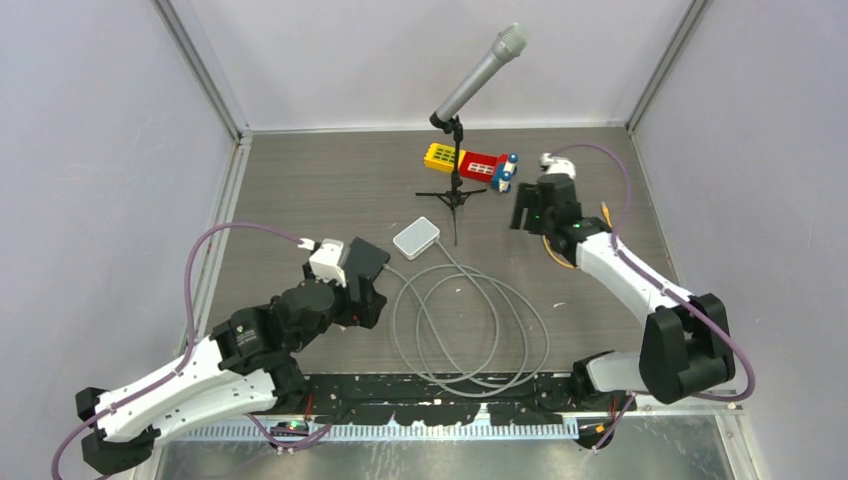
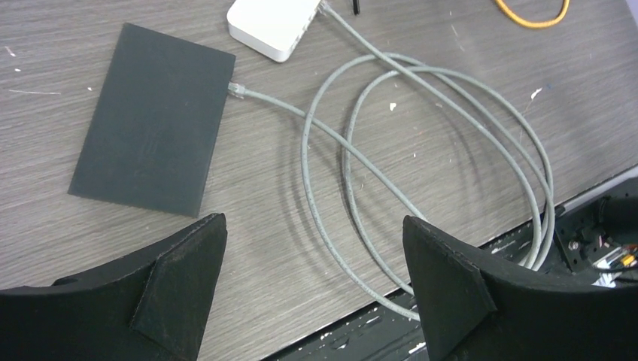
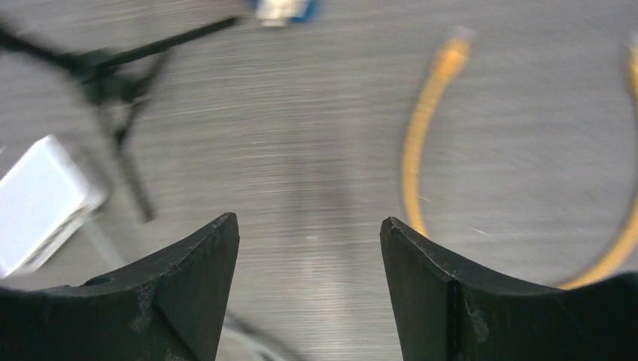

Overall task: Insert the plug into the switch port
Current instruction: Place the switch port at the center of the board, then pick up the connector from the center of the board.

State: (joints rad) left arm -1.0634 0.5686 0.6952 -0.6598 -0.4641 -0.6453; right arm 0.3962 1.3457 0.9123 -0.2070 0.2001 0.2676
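1. Plug (image 2: 237, 89): small clear moulded connector on the free end of the grey cable (image 2: 421, 128), lying flat on the table (image 2: 75, 241), touching or just beside the edge of the black pad (image 2: 154, 143); near the switch, not inserted.
2. Switch (image 2: 271, 26): smooth white box with rounded corners; cable's other end apparently seated in one side; ports too small to make out.
3. Left gripper (image 2: 312, 226): jaws wide apart, empty, above the coil. Right gripper (image 3: 308, 222): jaws likewise apart, empty, in a motion-blurred view between switch and yellow cable (image 3: 421, 150).
4. Step in hand, as judged: pick-up of the plug. Straddle the cable just behind the connector, approach from the cable side to avoid the pad edge, pinch the narrow flanks, leave the latch tab free.
5. Handling, as judged: cable springy and looped, prone to twisting the plug on lifting; switch light and slick, prone to sliding, so brace with the right gripper before pushing.
6. Surfaces: grey wood-grain table flecked white; matte pad; dull black wedge-shaped fingers (image 2: 180, 286).
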